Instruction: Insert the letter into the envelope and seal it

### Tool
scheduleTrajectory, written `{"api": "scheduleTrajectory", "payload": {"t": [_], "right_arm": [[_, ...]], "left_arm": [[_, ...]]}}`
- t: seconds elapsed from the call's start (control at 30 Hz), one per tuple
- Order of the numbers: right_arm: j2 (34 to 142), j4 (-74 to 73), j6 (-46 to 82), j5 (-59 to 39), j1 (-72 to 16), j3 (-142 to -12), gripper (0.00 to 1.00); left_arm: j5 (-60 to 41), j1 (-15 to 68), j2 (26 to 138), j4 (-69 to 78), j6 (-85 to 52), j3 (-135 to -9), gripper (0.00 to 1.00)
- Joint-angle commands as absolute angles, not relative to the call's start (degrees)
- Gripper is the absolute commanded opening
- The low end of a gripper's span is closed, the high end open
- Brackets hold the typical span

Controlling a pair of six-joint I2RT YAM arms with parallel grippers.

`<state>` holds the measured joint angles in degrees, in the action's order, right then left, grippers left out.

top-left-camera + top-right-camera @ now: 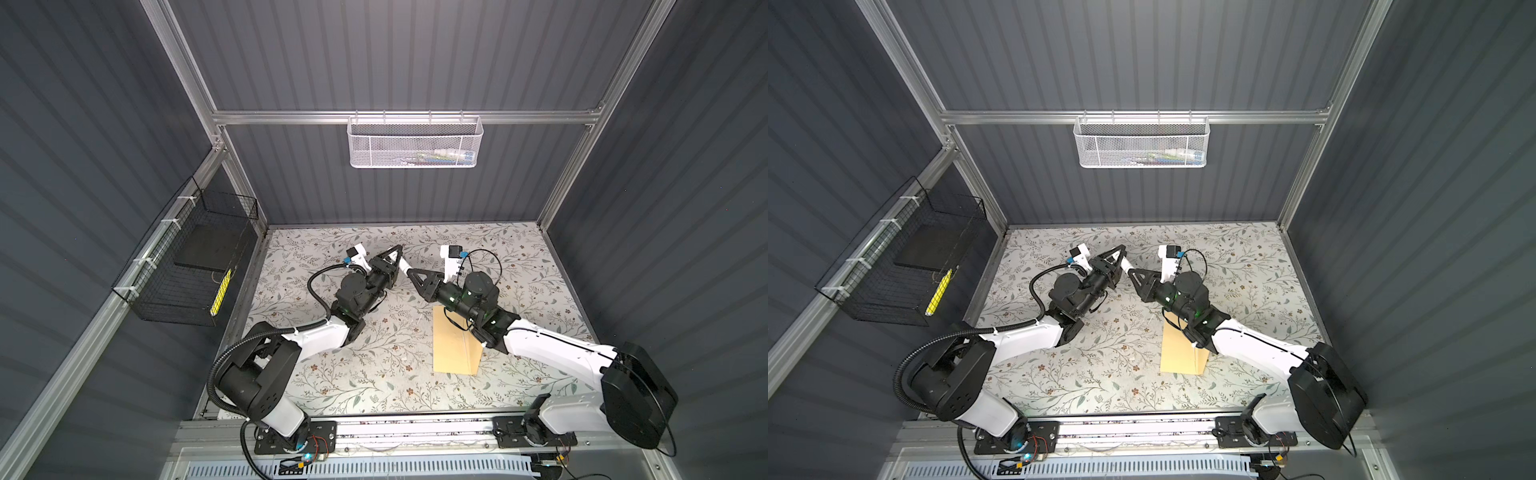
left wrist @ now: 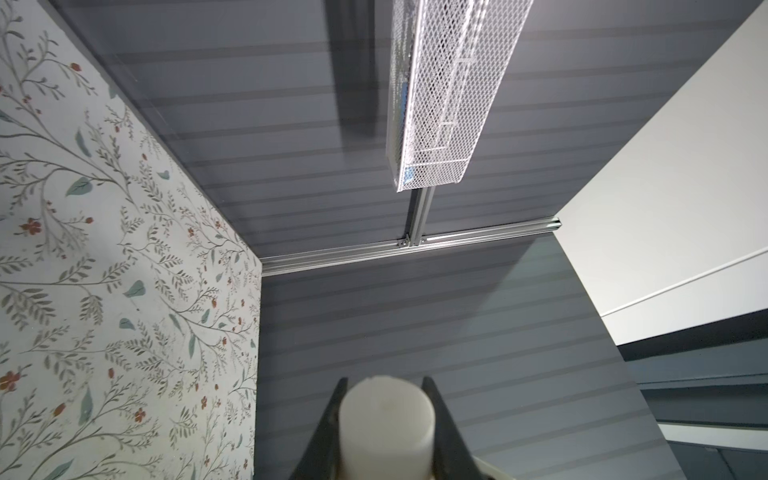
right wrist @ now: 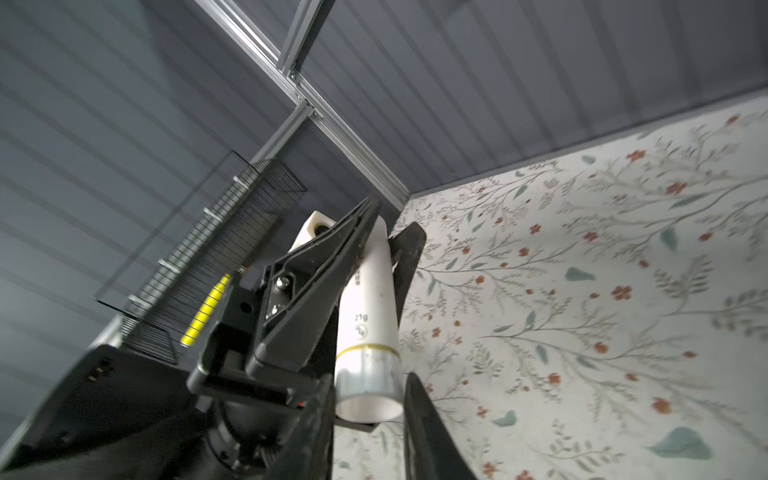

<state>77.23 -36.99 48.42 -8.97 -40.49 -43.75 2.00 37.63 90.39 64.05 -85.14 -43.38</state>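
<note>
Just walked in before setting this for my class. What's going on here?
The two arms meet in mid-air over the floral table. The left gripper is clamped on a white stick, probably glue. The stick's other end sits between the jaws of the right gripper; whether they grip it is unclear. The tan envelope lies flat beneath the right arm, with neither gripper on it. No letter shows in any view.

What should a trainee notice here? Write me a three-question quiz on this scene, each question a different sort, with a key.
1. True or false: the tan envelope is held in the air.
2. What does the left pincer clamp? A) a folded letter B) a white glue stick C) a pen
3. Which arm reaches over the envelope?
Key: 1 false, it lies flat on the table; 2 B; 3 the right arm.
</note>
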Motion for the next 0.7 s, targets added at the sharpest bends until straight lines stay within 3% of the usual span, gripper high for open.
{"api": "scheduleTrajectory", "payload": {"t": [0.0, 0.17, 0.4, 0.53, 0.67], "right_arm": [[77.76, -44.96, 65.94, -11.87, -38.93, -45.27, 0.28], [79.70, -52.09, 81.64, -12.39, -38.08, -43.38, 0.25], [80.94, -52.59, 89.63, -14.99, -37.64, -43.53, 0.26], [74.96, -44.01, 82.56, -13.38, -36.43, -41.31, 0.33], [64.95, -24.95, 64.42, -7.96, -35.66, -41.57, 0.50]], "left_arm": [[-0.64, 39.81, 91.57, 68.37, -83.06, -42.98, 0.00], [-0.26, 40.35, 92.29, 69.85, -82.32, -43.24, 0.00], [0.57, 40.78, 91.36, 68.76, -81.06, -43.17, 0.00], [0.58, 40.69, 88.90, 64.43, -79.41, -43.53, 0.00], [0.26, 40.64, 86.37, 57.97, -77.89, -44.66, 0.00]]}}
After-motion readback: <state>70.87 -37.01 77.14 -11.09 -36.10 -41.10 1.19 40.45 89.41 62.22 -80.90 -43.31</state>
